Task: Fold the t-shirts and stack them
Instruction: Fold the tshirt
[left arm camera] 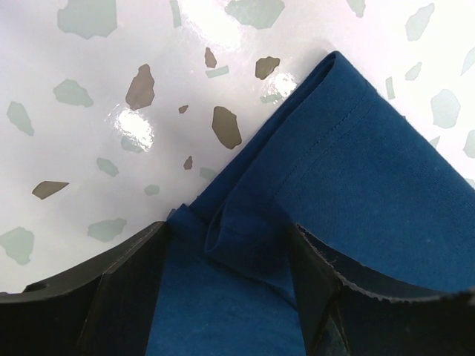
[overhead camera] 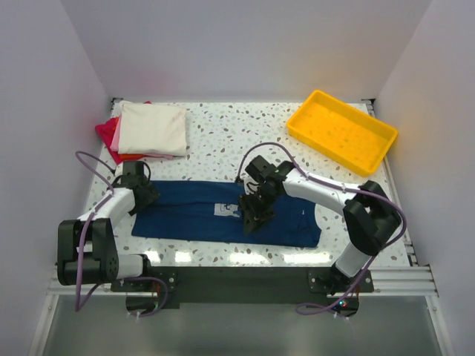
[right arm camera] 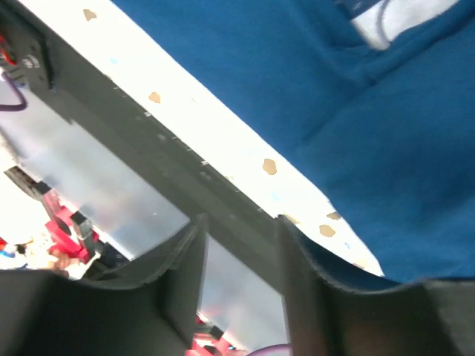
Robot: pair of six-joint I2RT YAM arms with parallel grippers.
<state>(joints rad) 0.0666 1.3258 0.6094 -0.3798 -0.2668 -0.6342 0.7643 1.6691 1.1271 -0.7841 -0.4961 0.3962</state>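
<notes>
The navy blue t-shirt (overhead camera: 185, 213) bears a pale square chest print (overhead camera: 226, 209); beside it are a cream t-shirt (overhead camera: 154, 127), pink t-shirt (overhead camera: 116, 136) and red t-shirt (overhead camera: 105, 130). The tray (overhead camera: 306, 119) is yellow; the table (overhead camera: 223, 144) is white, flecked grey and brown.

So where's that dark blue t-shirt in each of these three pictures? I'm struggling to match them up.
Top external: the navy t-shirt lies spread across the lower middle of the picture.
Left wrist: its hemmed corner fills the lower right.
Right wrist: it covers the upper right, with its pale print at the top edge.
Shared landmark: the speckled tabletop shows beside the shirt in every view, upper left and as a diagonal strip.
</notes>
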